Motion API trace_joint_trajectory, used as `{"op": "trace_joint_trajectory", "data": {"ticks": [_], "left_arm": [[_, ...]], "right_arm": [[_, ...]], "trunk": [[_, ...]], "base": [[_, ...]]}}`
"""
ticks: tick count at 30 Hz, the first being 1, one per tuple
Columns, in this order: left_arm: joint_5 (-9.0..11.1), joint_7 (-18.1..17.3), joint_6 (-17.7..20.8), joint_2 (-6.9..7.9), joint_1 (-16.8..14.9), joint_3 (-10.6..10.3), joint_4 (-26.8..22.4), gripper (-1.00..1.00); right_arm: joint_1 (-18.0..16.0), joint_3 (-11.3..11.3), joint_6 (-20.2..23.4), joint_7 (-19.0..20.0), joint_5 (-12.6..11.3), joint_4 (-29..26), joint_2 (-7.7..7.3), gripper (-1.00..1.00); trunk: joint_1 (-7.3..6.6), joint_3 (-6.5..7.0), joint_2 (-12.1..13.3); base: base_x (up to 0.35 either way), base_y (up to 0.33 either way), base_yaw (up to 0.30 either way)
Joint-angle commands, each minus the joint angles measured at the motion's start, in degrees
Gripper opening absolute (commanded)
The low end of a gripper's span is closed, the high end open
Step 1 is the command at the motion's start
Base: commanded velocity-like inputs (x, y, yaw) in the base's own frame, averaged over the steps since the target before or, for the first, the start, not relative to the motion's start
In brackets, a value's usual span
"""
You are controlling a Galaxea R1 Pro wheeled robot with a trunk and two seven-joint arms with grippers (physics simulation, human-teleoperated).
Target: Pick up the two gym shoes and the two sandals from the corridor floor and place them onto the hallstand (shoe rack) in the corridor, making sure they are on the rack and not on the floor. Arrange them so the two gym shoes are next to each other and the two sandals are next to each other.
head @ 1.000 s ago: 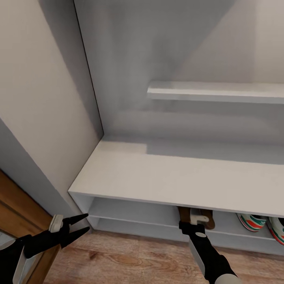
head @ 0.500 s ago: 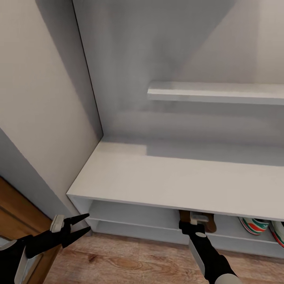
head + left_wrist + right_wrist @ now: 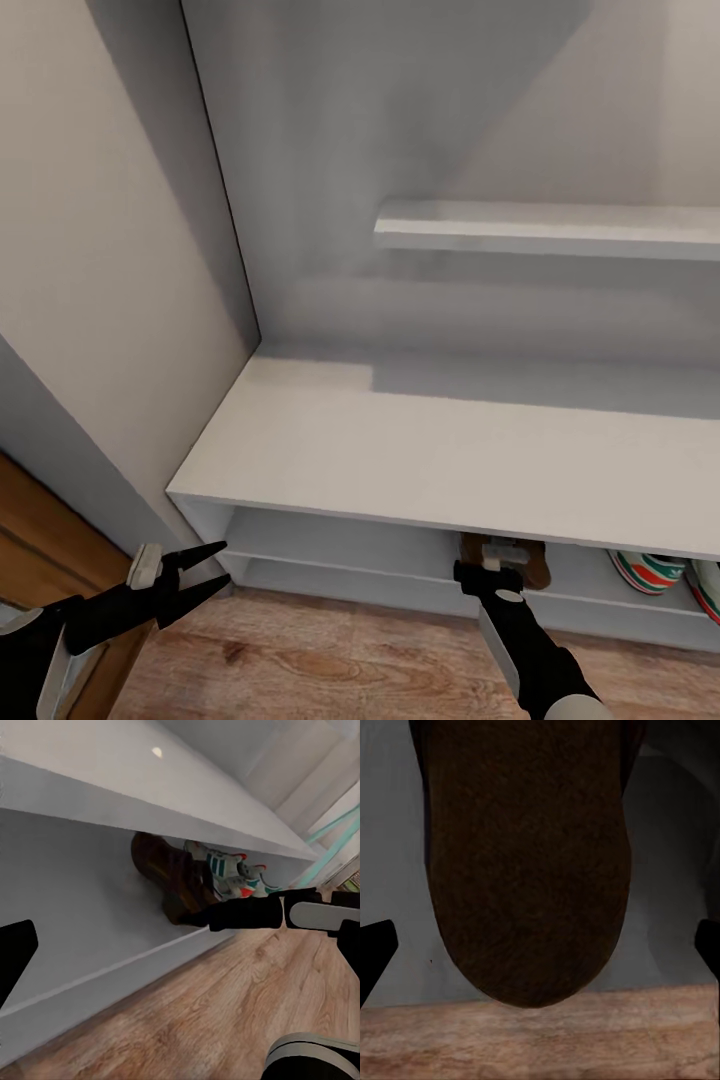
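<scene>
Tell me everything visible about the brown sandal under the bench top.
The sandal is dark brown with a leathery matte look and a rounded end. It lies on the hallstand's low shelf beneath the bench top, left of the gym shoes. The right gripper is at its near end, its fingertips apart at either side, not touching it. Part of it is hidden by the bench edge.

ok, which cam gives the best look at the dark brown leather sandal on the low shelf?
Left wrist view: the dark brown leather sandal shows side-on, sitting on the low shelf. Right wrist view shows it too close. Head view catches a sliver under the bench top.
</scene>
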Motion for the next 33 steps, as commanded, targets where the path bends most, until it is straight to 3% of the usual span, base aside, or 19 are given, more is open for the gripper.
{"op": "trace_joint_trajectory", "data": {"ticks": [1,10,33], "left_arm": [[0.00,0.00,0.00,0.00,0.00,0.00,0.00,1.00],[0.00,0.00,0.00,0.00,0.00,0.00,0.00,1.00],[0.00,0.00,0.00,0.00,0.00,0.00,0.00,1.00]], "right_arm": [[0.00,0.00,0.00,0.00,0.00,0.02,-0.01,1.00],[0.00,0.00,0.00,0.00,0.00,-0.01,0.00,1.00],[0.00,0.05,0.00,0.00,0.03,0.03,0.01,1.00]], "trunk": [[0.00,0.00,0.00],[0.00,0.00,0.00],[0.00,0.00,0.00]], "base": [[0.000,0.000,0.000],[-0.041,0.000,0.000],[-0.319,0.000,0.000]]}}
